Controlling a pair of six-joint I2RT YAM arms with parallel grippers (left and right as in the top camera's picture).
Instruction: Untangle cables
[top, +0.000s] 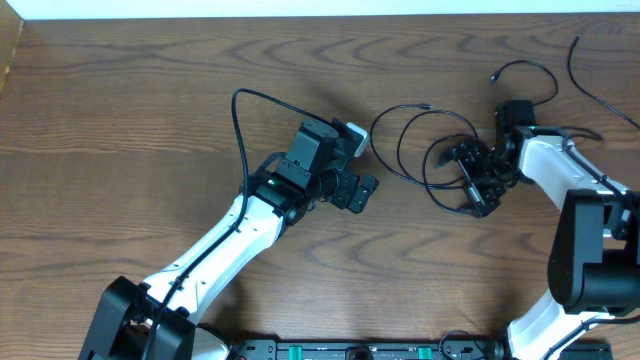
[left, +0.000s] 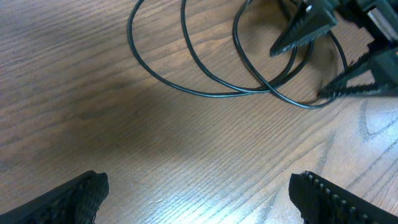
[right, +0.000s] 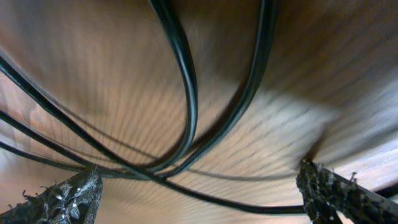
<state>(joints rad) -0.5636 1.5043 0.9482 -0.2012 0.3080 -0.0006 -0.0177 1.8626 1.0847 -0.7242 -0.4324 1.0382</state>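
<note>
Black cable (top: 374, 135) lies in loose overlapping loops on the wooden table (top: 150, 120), right of centre. My right gripper (top: 460, 180) hangs open at the loops' right side. In the right wrist view the loops (right: 188, 93) fill the frame close up, and one strand runs across the gap of the right gripper (right: 199, 196) without being pinched. My left gripper (top: 362, 192) stands open just left of the loops, apart from them. In the left wrist view the cable (left: 208, 93) lies beyond the empty left gripper (left: 199, 196), with the right gripper's fingers (left: 305, 28) over it.
A thin black wire (top: 585, 80) trails across the table's far right corner, and another (top: 525, 68) loops above the right wrist. The table's back edge (top: 320, 15) runs along the top, with bare wood to the left.
</note>
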